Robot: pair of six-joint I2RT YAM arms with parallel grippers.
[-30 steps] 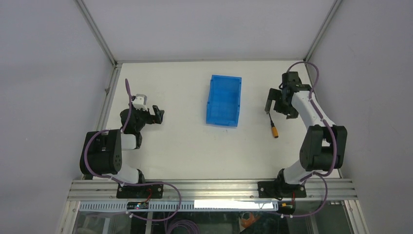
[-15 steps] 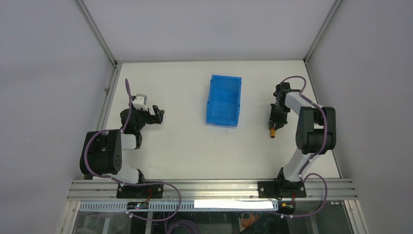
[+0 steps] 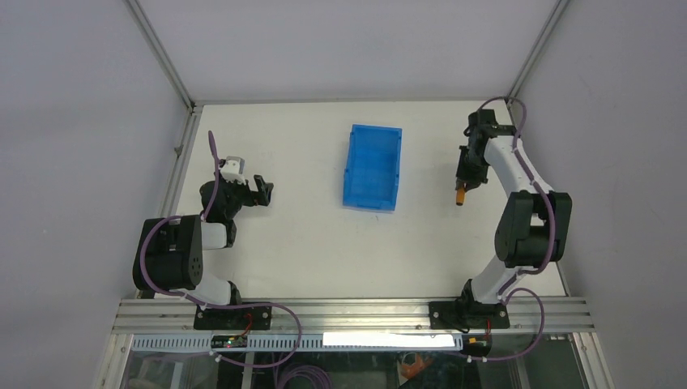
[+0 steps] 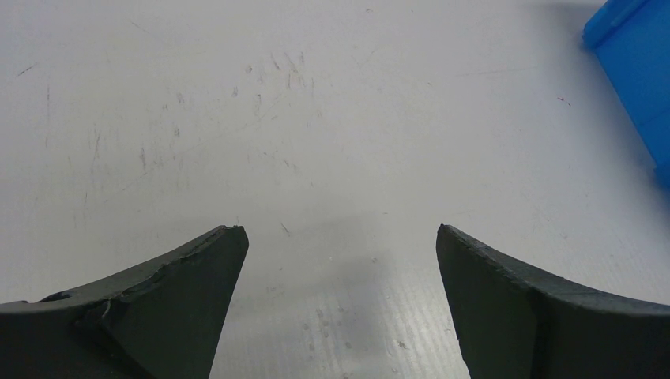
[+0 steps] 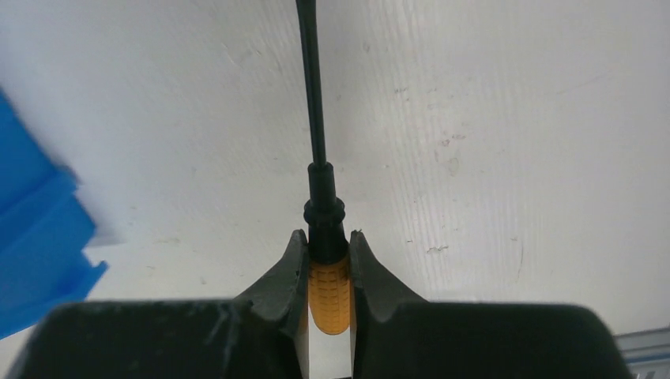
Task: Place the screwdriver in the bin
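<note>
While the left claw (image 4: 340, 234) sits spread at nine o'clock of the bin (image 3: 372, 166), the right claw (image 5: 327, 238) at three o'clock pinches the screwdriver (image 5: 328, 296) by its orange handle.

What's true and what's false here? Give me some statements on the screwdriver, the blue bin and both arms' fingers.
1. The right arm's fingers are shut on the small orange-handled, black-shafted screwdriver. True.
2. The screwdriver lies in the rectangular translucent blue plastic bin. False: it is held outside, to the bin's right.
3. The left arm's fingers are open and empty. True.
4. The screwdriver is gripped by its shaft. False: the fingers clamp its orange handle.
</note>
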